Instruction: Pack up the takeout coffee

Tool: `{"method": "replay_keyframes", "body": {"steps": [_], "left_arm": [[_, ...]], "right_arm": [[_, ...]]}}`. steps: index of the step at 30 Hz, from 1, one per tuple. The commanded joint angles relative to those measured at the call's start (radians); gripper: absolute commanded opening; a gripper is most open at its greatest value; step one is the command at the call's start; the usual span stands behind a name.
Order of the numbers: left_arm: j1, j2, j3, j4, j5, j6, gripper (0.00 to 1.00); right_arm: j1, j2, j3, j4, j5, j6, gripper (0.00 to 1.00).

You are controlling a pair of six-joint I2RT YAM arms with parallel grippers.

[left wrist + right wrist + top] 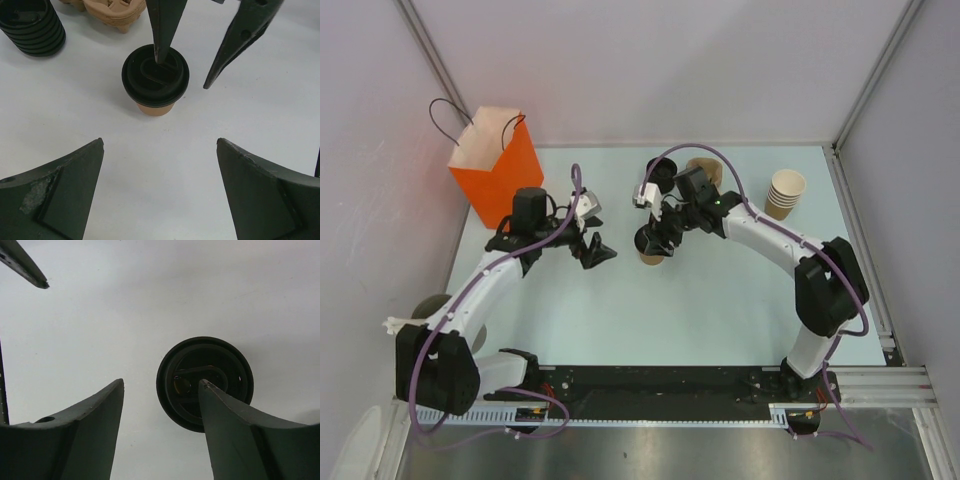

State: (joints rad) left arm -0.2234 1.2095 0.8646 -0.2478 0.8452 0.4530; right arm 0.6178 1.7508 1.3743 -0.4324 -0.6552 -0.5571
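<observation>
Top external view: cup (pixel 651 257) stands mid-frame on a pale table (pixel 720 310) between grey walls (pixel 670 60), orange bag (pixel 500 170) upper left; right claw (pixel 660 236) above it and left claw (pixel 597 252) beside gape empty. Left wrist view: lid (pixel 150 82) looks seated, perhaps not fully. Right wrist view: lidding seems done; next, grip the cup for the bag.

Loads of bare table (pixel 160 190) between the left gripper (pixel 160 142) jaws, which are spread wide. Dead ahead of them the lidded cup (pixel 155 75) blocks the way, with the right gripper (pixel 182 75) over it, jaws apart, one tip on the lid. Ahead-left sit the black lid stack (pixel 32 27) and the cardboard carriers (pixel 112 12).
</observation>
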Motion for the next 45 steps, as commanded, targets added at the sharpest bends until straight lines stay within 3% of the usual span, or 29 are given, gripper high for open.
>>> {"method": "replay_keyframes", "body": {"steps": [1, 6, 9, 16, 22, 45], "left_arm": [[-0.008, 0.036, 0.03, 0.059, 0.002, -0.034, 1.0], [-0.019, 0.157, 0.163, 0.001, -0.055, -0.114, 0.99], [-0.056, 0.254, 0.256, -0.045, -0.115, -0.131, 0.99], [-0.077, 0.528, 0.511, -0.151, -0.063, -0.235, 1.0], [-0.097, 0.696, 0.654, -0.225, -0.008, -0.272, 0.99], [-0.133, 0.746, 0.634, -0.255, 0.031, -0.249, 0.99]], "right_arm": [[-0.012, -0.1, 0.003, 0.037, 0.025, 0.014, 0.72], [-0.1, -0.178, 0.003, 0.078, 0.042, 0.107, 0.89], [-0.186, -0.237, 0.003, 0.095, 0.025, 0.164, 0.93], [-0.222, -0.326, -0.012, -0.049, 0.081, 0.137, 0.94], [-0.224, -0.382, -0.092, 0.009, 0.075, 0.172, 0.94], [-0.23, -0.363, -0.138, 0.017, 0.098, 0.154, 0.93]]}}
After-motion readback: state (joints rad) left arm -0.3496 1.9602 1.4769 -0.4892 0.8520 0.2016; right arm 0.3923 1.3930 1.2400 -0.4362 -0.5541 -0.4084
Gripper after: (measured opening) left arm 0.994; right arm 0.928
